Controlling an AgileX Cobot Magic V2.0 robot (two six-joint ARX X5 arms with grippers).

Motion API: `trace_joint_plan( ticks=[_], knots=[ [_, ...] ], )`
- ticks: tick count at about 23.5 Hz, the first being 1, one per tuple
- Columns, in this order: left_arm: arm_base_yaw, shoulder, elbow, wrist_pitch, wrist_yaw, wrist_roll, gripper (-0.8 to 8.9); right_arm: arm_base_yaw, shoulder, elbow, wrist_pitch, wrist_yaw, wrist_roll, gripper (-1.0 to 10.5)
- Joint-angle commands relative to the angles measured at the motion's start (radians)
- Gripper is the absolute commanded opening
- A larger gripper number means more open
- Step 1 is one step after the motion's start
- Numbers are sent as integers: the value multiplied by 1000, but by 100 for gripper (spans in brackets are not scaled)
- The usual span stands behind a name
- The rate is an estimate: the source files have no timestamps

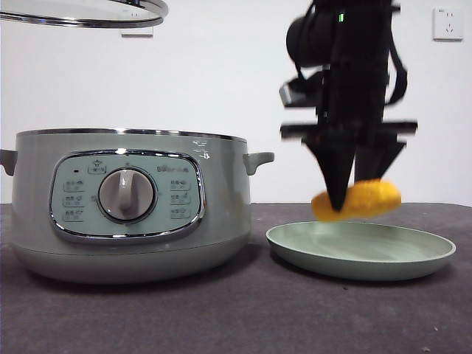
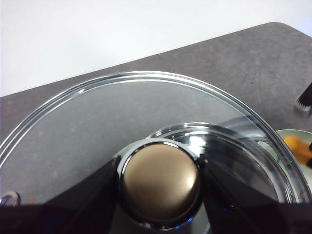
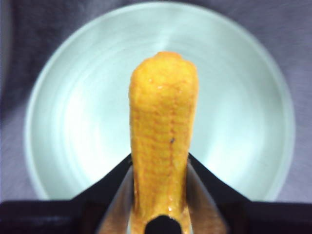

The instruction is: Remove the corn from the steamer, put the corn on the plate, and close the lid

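Observation:
My right gripper (image 1: 341, 200) is shut on the orange-yellow corn (image 1: 359, 200) and holds it a little above the pale green plate (image 1: 413, 259). In the right wrist view the corn (image 3: 163, 136) sits between the jaws, over the middle of the plate (image 3: 73, 122). The sage-green steamer (image 1: 125, 203) stands open at the left. My left gripper (image 2: 161, 183) is shut on the knob (image 2: 161, 180) of the glass lid (image 2: 97, 117) and holds it high above the steamer; only the lid's rim (image 1: 81, 13) shows at the front view's top left.
The dark grey table (image 1: 243, 317) carries the steamer and plate side by side, with a narrow gap between them. A white wall with sockets (image 1: 448, 23) stands behind. The steamer's side handle (image 1: 258, 159) points toward the plate.

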State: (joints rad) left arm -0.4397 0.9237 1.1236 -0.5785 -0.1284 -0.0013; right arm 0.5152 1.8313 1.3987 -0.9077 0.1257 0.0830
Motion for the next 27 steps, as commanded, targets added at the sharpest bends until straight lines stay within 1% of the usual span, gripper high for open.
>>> trace_joint_plan(
  ticks=[1,5,7,8,11,12,14,15,18,20,23,27],
  knots=[
    [0,-5,10,65,-2,-6,-9,9,6,-65,74,12,17,-12],
    [0,4,10,84,-1,-6,-9,10,6,-124,150,9,16,-11],
    [0,10,10,89,-1,-6,-9,10,6,-134,154,5,14,29],
    [0,10,10,91,-1,-6,-9,8,6,-134,154,5,15,66],
    [0,16,10,93,0,-6,-9,8,6,-134,156,5,16,235],
    [0,17,10,92,0,-6,-9,6,6,-134,155,5,16,276],
    [0,23,10,92,3,-6,-9,1,6,-134,151,6,17,321],
    [0,23,10,92,3,-6,-9,1,6,-134,152,6,18,325],
    [0,33,10,95,5,-6,-9,1,-1,-134,160,5,51,325],
    [0,39,10,97,10,-6,-9,-1,-18,-134,164,5,55,325],
    [0,40,10,101,38,-8,-9,-1,-68,-134,163,5,58,324],
    [0,40,10,116,58,-38,-9,-2,-170,-134,158,5,58,320]
  ],
)
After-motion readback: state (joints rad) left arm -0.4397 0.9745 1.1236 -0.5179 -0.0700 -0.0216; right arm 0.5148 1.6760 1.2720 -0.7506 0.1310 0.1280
